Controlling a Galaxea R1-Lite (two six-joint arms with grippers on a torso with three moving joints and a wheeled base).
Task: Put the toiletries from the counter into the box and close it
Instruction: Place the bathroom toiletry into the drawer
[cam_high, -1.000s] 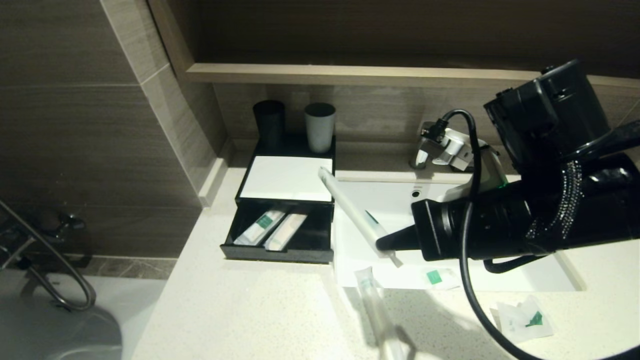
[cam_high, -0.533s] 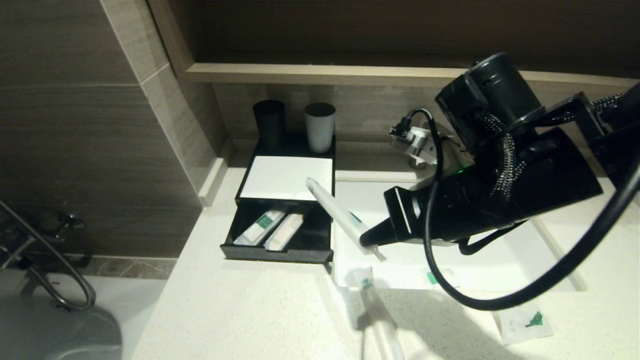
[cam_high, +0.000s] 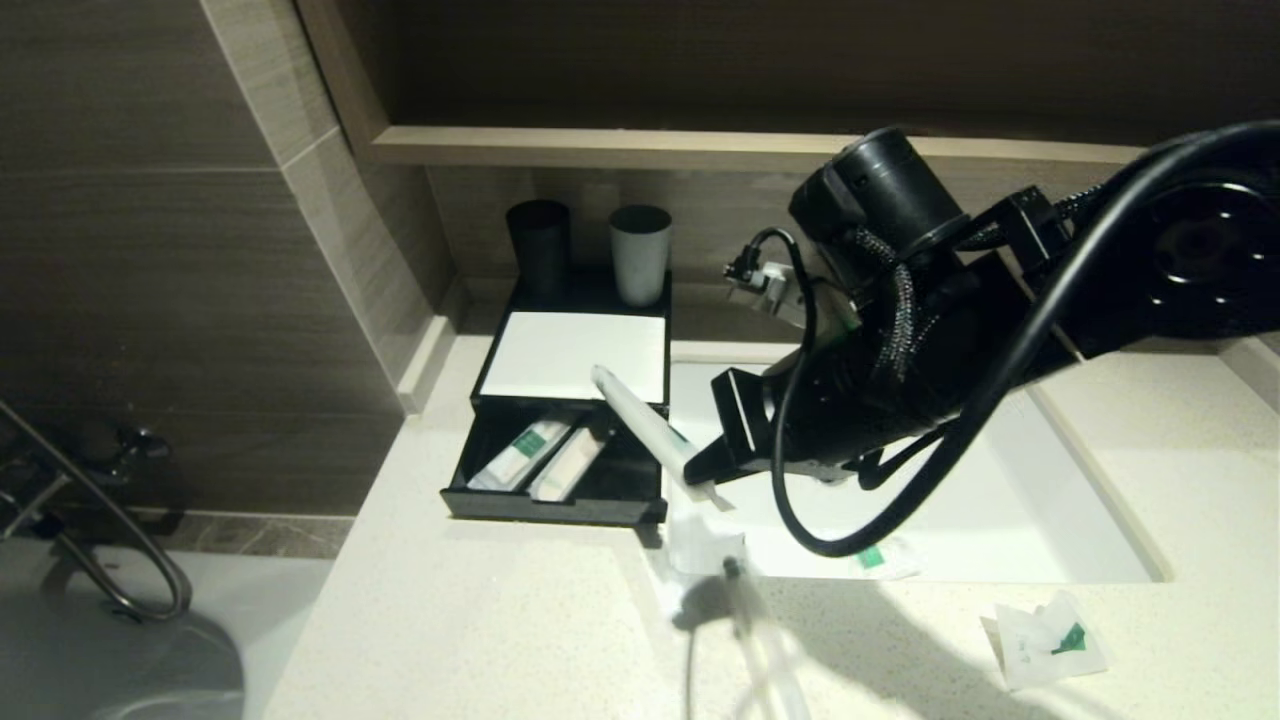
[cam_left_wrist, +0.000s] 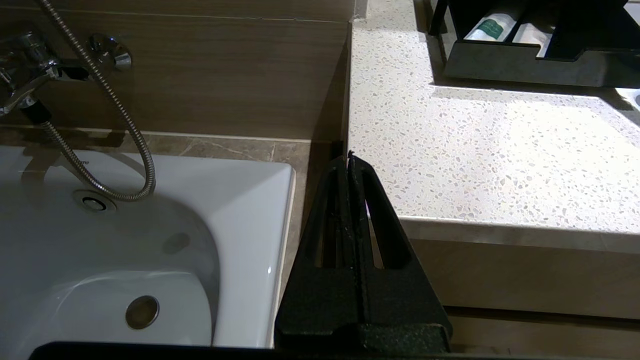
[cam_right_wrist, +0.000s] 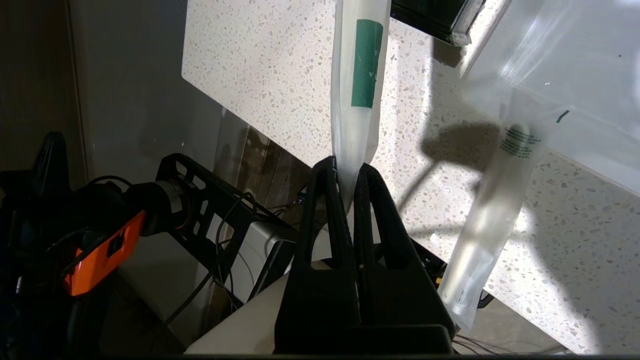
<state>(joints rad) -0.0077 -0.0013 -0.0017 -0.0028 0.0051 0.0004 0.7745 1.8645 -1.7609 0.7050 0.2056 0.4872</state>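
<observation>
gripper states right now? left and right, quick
Left gripper: closed, empty, parked beside the counter edge.
Right gripper: closed on a long thin packet, held just right of the drawer.

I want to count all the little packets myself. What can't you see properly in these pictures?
- Head view: the right arm covers much of the basin and the tap, so a packet could hide there.
- Head view: the long packet held in the right hand covers part of the drawer.
- Head view: the packet at the counter's front edge is see-through and cut off.
- Left wrist view: the drawer is cropped; two packets partly show.
</observation>
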